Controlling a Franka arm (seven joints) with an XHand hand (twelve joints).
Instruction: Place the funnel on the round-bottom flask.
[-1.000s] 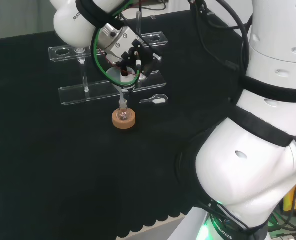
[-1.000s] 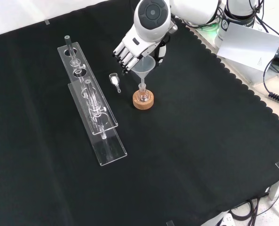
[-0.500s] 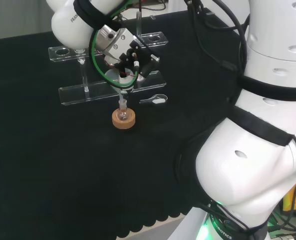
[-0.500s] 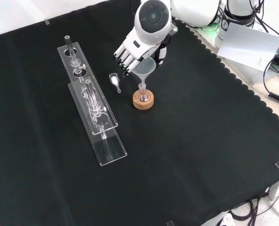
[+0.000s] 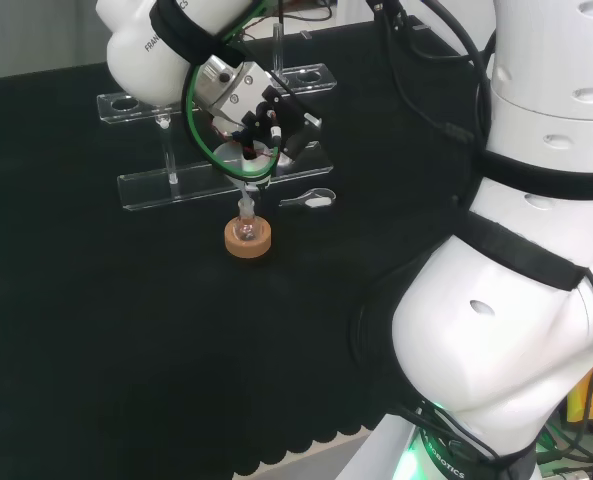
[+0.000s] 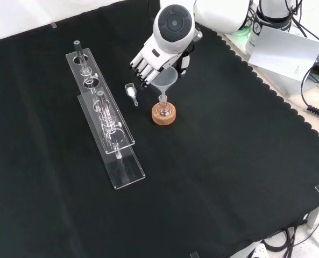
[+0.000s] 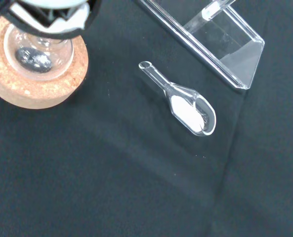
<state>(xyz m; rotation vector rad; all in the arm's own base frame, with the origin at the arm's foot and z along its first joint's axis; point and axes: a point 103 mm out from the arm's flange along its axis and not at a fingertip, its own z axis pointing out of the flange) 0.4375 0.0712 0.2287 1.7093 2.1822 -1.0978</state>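
Observation:
The clear funnel (image 6: 165,80) stands upright with its stem in the neck of the small round-bottom flask (image 6: 162,103), which sits in a cork ring (image 6: 163,115). In the head view the funnel (image 5: 243,166) is above the flask (image 5: 244,222) and cork ring (image 5: 247,241). The hand (image 6: 151,60) holds the funnel by its rim, fingers (image 6: 142,68) on one side and the thumb on the other. In the head view the hand (image 5: 253,103) is slightly above the funnel. The wrist view looks down on the flask (image 7: 37,55) and ring (image 7: 42,89).
A glass scoop (image 6: 131,91) with white powder lies close to the cork ring, also seen as the scoop (image 7: 187,104). Two clear acrylic racks (image 6: 106,129) with glass tubes stand left of it in the front view. The arm's white links (image 5: 516,250) rise at the head view's right.
The hand has stayed at the funnel's rim. The funnel has stayed in the flask's neck and the flask has not moved.

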